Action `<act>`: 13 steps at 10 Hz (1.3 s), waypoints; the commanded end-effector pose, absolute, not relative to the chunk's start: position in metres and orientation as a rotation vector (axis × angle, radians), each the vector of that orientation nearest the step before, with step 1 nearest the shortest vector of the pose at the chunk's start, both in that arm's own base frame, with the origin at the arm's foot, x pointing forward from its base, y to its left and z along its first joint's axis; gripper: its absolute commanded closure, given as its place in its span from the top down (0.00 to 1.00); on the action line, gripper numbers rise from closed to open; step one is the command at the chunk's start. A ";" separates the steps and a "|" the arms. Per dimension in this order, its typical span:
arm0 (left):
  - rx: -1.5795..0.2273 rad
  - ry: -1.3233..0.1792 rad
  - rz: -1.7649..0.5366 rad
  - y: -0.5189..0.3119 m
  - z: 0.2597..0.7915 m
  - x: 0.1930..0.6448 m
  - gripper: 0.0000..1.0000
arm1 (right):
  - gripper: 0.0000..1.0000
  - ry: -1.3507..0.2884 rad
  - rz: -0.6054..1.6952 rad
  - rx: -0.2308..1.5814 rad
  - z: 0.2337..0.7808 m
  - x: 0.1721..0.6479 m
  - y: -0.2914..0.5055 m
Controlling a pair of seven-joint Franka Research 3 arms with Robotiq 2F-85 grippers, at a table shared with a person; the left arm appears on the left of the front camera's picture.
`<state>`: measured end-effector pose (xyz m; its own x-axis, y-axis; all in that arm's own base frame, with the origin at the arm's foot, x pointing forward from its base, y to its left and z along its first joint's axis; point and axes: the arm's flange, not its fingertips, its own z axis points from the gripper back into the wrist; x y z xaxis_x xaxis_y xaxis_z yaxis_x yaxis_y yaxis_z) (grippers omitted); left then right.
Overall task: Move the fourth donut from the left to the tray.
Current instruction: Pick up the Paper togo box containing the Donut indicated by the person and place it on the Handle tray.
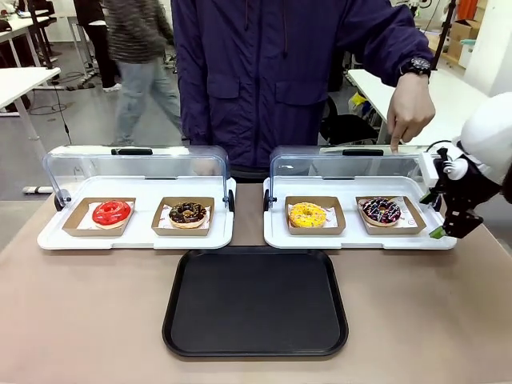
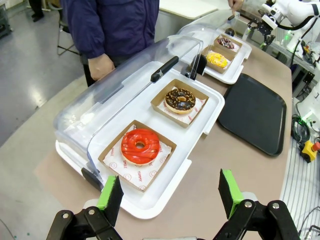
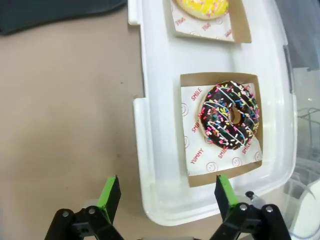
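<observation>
Fourth donut [image 1: 381, 211], front view: lies flat with its hole up, in a brown cardboard tray [image 1: 412, 218] at the right end of the right-hand white tray [image 1: 276, 234]; being a round ring, it has no long axis.
Count, front view: 4 donuts in 1 row (red donut [image 1: 111, 213], nut-sprinkled chocolate donut [image 1: 188, 213], yellow donut [image 1: 308, 214], then the drizzled one), 2 white trays, 2 clear lids [image 1: 136, 164] raised, 1 black tray [image 1: 256, 302].
Black tray, front view: flat on the surface [image 1: 80, 320], centred, just in front of the 2 white trays, long axis left to right.
Person's hand [image 1: 410, 112]: 1 finger points down at the lid behind the Fourth donut.
Right jaws, front view: just beside the right white tray's right end, low over the surface.
Left jaws, left wrist view: released, 2 green pads [image 2: 111, 197] wide apart, nothing between them, high up, off to the left of the left white tray.
Fourth donut, left wrist view: farthest of the 4, near the right arm [image 2: 287, 10].
Right jaws, right wrist view: released, pads spread, over the white tray's rim.
Fourth donut, right wrist view: ahead of the pads, untouched, white drizzle lines running diagonally.
</observation>
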<state>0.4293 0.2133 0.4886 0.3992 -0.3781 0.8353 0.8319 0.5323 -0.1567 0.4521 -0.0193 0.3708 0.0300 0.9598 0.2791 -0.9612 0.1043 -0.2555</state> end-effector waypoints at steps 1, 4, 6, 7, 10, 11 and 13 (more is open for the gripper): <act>-0.633 -0.848 -0.837 0.213 0.491 0.429 1.00 | 1.00 -0.381 1.486 -0.047 0.366 0.475 -0.013; -0.633 -0.848 -0.837 0.213 0.491 0.429 1.00 | 1.00 -0.333 1.500 -0.058 0.353 0.498 -0.013; -0.633 -0.848 -0.837 0.213 0.491 0.429 1.00 | 1.00 -0.316 1.512 -0.061 0.341 0.509 -0.010; -0.633 -0.848 -0.837 0.213 0.491 0.429 1.00 | 1.00 -0.304 1.515 -0.068 0.337 0.516 -0.011; -0.633 -0.848 -0.837 0.213 0.491 0.429 1.00 | 1.00 -0.273 1.517 -0.070 0.323 0.524 -0.010; -0.633 -0.848 -0.837 0.213 0.491 0.429 1.00 | 1.00 -0.267 1.518 -0.072 0.320 0.528 -0.011; -0.633 -0.848 -0.837 0.213 0.491 0.429 1.00 | 1.00 -0.261 1.517 -0.066 0.316 0.532 -0.011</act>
<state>0.4295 0.2133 0.4881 0.4000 -0.3779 0.8350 0.8317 0.5323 -0.1576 0.5244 -0.0126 0.3140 0.0172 0.9884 0.1508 -0.9795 0.0469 -0.1960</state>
